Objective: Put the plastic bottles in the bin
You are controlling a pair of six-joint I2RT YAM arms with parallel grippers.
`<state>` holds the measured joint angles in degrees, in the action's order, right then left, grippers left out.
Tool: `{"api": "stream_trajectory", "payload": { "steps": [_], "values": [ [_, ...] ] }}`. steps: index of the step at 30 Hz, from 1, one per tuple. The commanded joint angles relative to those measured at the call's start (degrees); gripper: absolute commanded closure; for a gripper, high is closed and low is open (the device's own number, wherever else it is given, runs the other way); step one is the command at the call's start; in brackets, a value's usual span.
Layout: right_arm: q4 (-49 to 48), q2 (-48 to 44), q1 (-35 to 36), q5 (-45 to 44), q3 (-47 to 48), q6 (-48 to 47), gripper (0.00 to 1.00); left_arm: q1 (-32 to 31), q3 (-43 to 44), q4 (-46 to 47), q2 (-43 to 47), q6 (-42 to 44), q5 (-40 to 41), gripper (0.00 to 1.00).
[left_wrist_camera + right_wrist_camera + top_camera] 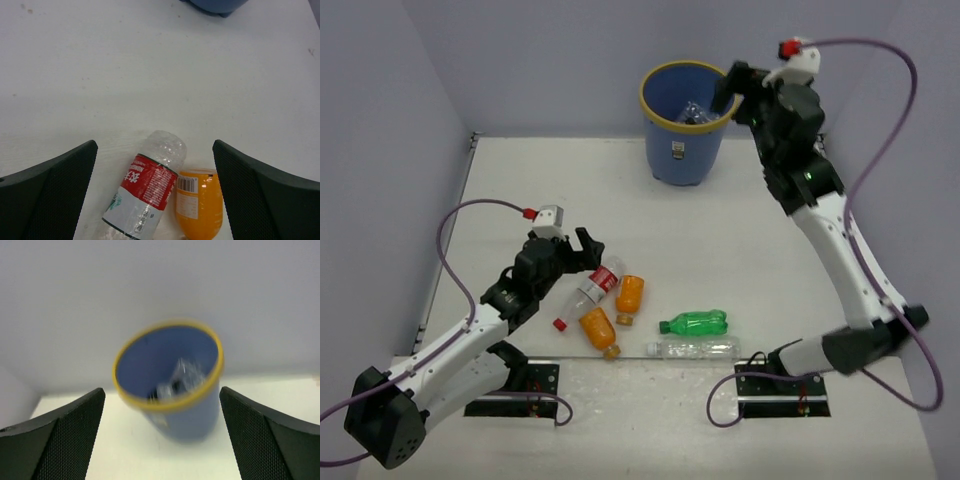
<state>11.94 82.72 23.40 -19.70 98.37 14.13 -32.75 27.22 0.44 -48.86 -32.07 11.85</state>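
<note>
The blue bin (672, 150) with a yellow rim stands at the far middle, with clear bottles (694, 113) inside. My right gripper (724, 96) is open and empty at the bin's right rim. The right wrist view shows the bin (192, 417), blurred, between my open fingers, with bottles (181, 379) in it. My left gripper (582, 245) is open over the base of a clear red-labelled bottle (588, 292). The left wrist view shows that bottle (149, 192) and an orange bottle (200, 205) between the open jaws. A second orange bottle (599, 330), a green bottle (695, 322) and a plain clear bottle (696, 348) lie nearby.
Pale walls close the table on the left, back and right. The table's near edge runs just in front of the clear bottle, by the arm bases (515, 385). The bin's base (215, 4) shows at the top of the left wrist view.
</note>
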Motion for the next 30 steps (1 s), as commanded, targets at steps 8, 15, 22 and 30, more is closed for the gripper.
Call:
{"api": "stream_trajectory", "payload": {
  "steps": [8, 15, 22, 30],
  "values": [
    [3.7, -33.9, -0.2, 11.8, -51.3, 14.5, 0.01, -1.1, 6.3, -15.5, -9.1, 4.5, -9.1, 0.0],
    [5.4, -42.8, -0.2, 12.0, -57.4, 16.7, 0.01, -4.2, 7.3, -16.1, -14.6, 5.7, -8.1, 0.0],
    [5.6, -44.8, -0.2, 11.8, -58.2, 16.6, 0.01, -7.6, 8.4, -18.6, -20.8, 4.8, -2.0, 0.0],
    [5.9, -45.5, -0.2, 11.3, -58.4, 16.5, 0.01, -7.9, 11.0, -18.7, -28.2, 3.9, 4.4, 0.0]
  ]
}}
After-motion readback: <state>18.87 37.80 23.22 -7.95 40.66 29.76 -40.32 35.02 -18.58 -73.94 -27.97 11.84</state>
